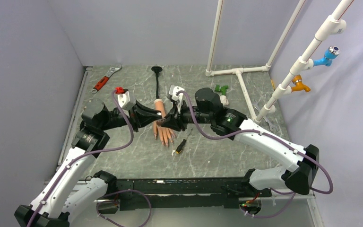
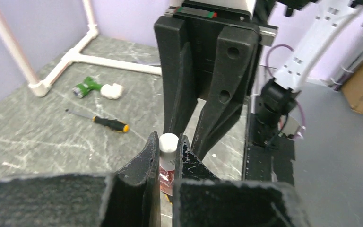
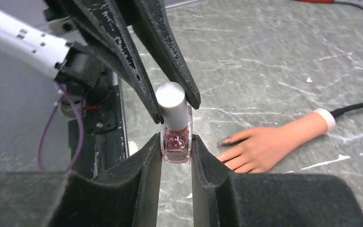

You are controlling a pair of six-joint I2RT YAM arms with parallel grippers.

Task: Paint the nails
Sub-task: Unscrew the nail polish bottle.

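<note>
A small polish bottle point(image 3: 176, 139) of reddish glitter polish with a white cap point(image 3: 171, 105) hangs above the table. My right gripper point(image 3: 176, 144) is shut on its glass body. My left gripper point(image 2: 168, 141) comes from the opposite side and is shut on the white cap point(image 2: 168, 143). The peach mannequin hand point(image 3: 269, 144) lies flat just beside and below the bottle, and one thumb nail point(image 3: 224, 140) shows a pinkish glitter tint. From above, the two grippers meet over the hand point(image 1: 164, 128), whose nails point(image 1: 166, 141) point toward the arms' bases. Its black stalk point(image 1: 158, 82) runs to the back.
A yellow-and-black screwdriver point(image 1: 180, 146) lies just right of the hand's fingers. A red-handled wrench point(image 1: 105, 80) sits at the back left and a green-and-white item point(image 1: 221, 90) at the back right. A white pipe frame point(image 1: 238, 73) stands at the right.
</note>
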